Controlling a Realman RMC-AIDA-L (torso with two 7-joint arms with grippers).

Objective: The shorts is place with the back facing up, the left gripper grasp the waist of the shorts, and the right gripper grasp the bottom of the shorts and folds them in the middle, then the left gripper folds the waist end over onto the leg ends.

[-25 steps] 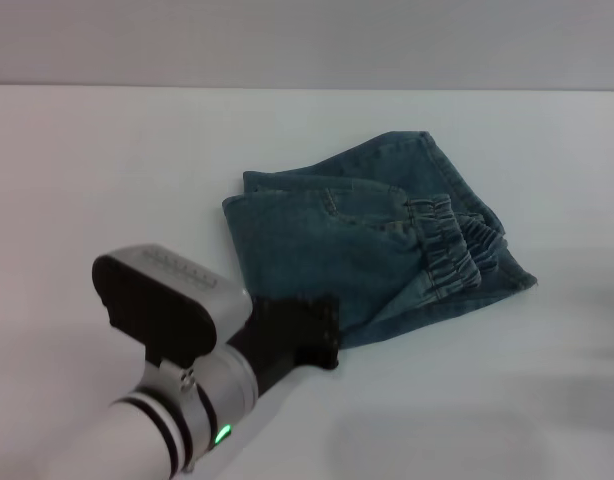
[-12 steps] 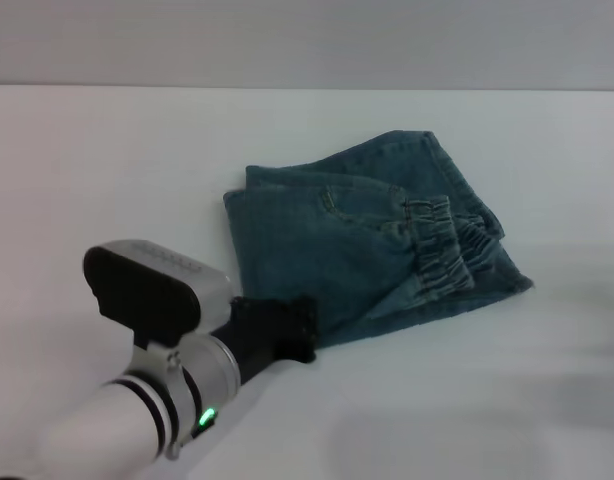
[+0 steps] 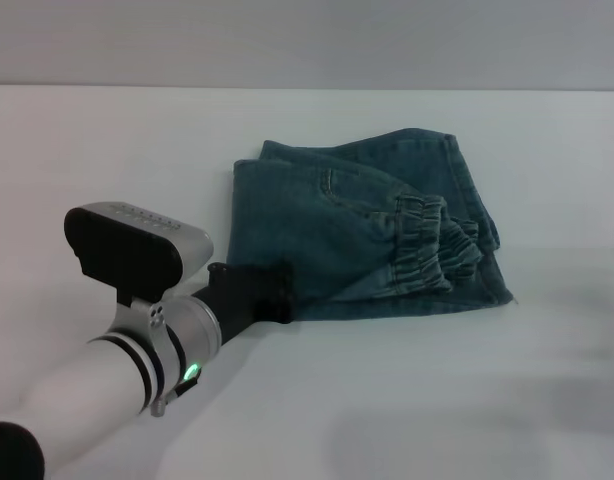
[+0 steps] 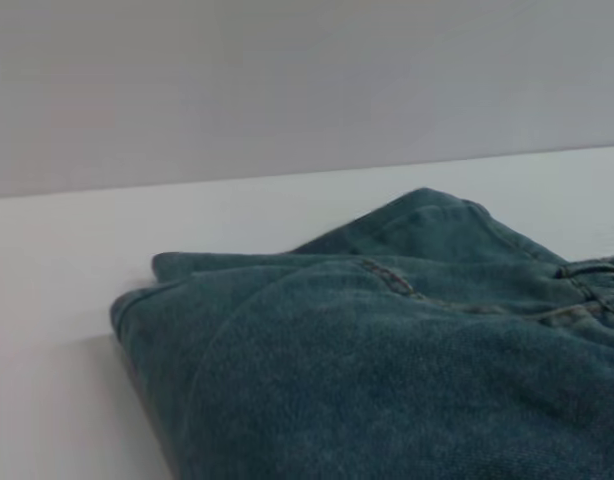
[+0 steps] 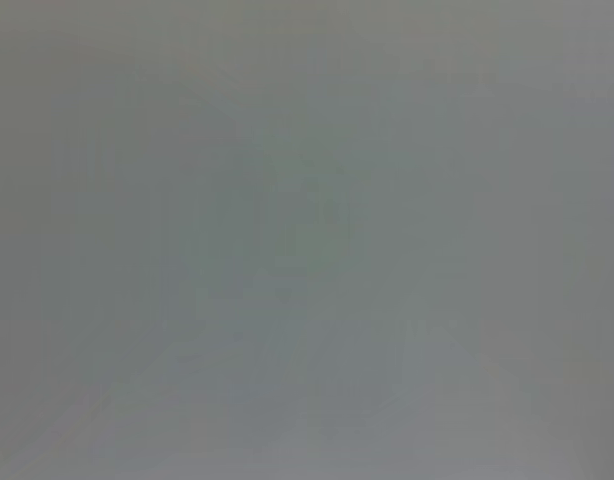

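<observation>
White tabletop (image 3: 107, 150) runs back to a plain grey wall (image 3: 307, 40), nothing else to note on it. On it, right of centre in the head view, the shorts (image 3: 362, 235) lie folded into a compact blue-green denim bundle, several layers stacked. Gathered waistband (image 3: 432, 245) sits on top toward the bundle's right side, ruched elastic showing, with flat denim layers sticking out beneath it along the near edge and to the right. A stitched seam curves across the upper layer near the far side. Left wrist view shows the same bundle close up, folded corner and stacked edges resting on the table. Left gripper (image 3: 257, 292) is low at the table, at the bundle's near-left corner, black claw touching or just at the fabric edge; cannot tell whether its jaws are open, closed or pinching cloth. Silver-white arm with a green light runs back toward bottom left. Right gripper not visible; right wrist view is a blank grey blur.
</observation>
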